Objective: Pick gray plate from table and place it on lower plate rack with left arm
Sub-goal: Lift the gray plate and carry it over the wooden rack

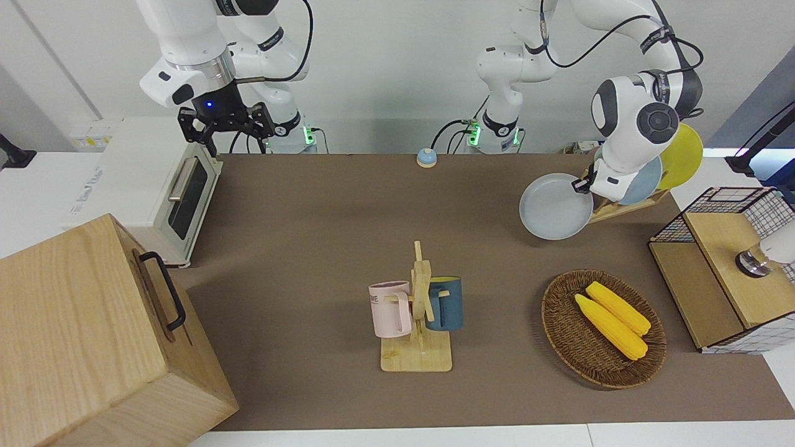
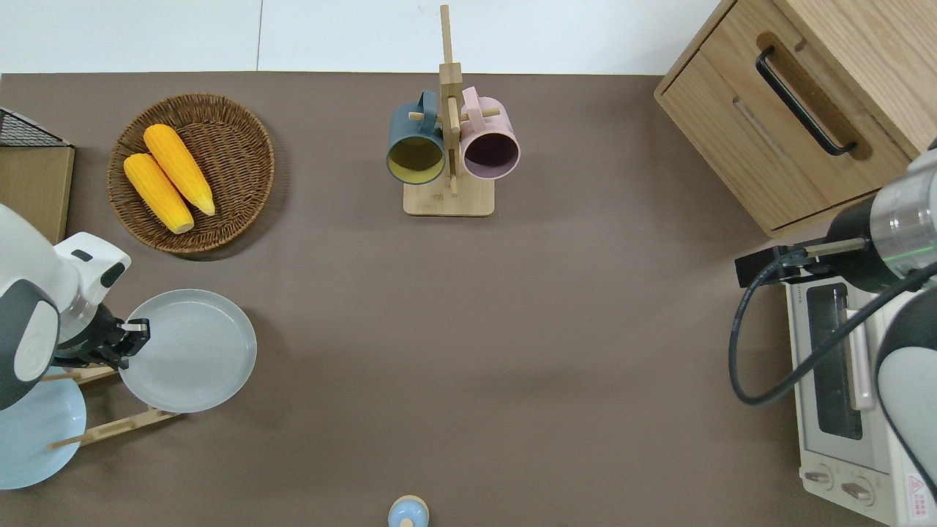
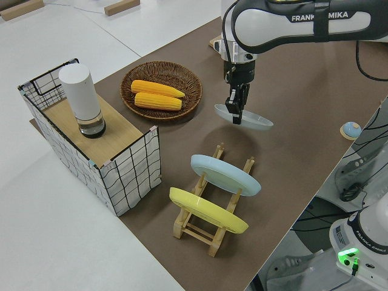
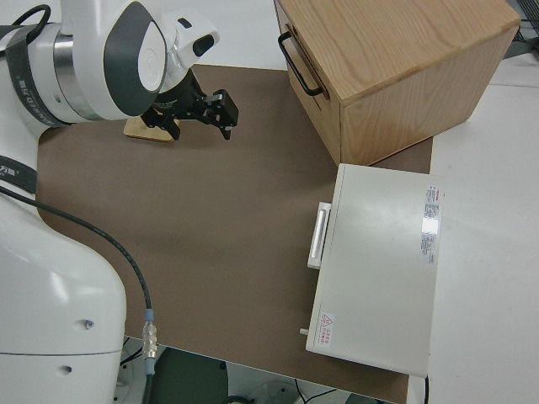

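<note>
My left gripper [image 1: 582, 184] [image 2: 135, 333] [image 3: 235, 114] is shut on the rim of the gray plate [image 1: 554, 206] [image 2: 189, 350] [image 3: 253, 120]. The plate hangs nearly level above the table [image 1: 310, 248]. In the overhead view it overlaps the bare end of the lower plate rack [image 1: 605, 210] [image 2: 110, 428] [image 3: 217, 154]. A light-blue plate [image 1: 646, 180] [image 2: 29, 432] [image 3: 224, 174] and a yellow plate [image 1: 683, 155] [image 3: 206, 209] stand on edge in the rack. The right gripper [image 1: 227, 124] [image 4: 223, 114] is parked and open.
A wicker basket [image 1: 562, 323] with two corn cobs lies farther from the robots than the rack. A wire-and-wood crate [image 1: 726, 267] stands at the left arm's end. The mug stand [image 1: 419, 310], a wooden cabinet [image 1: 93, 335], a toaster oven [image 1: 180, 198] and a bell [image 1: 426, 158] are also here.
</note>
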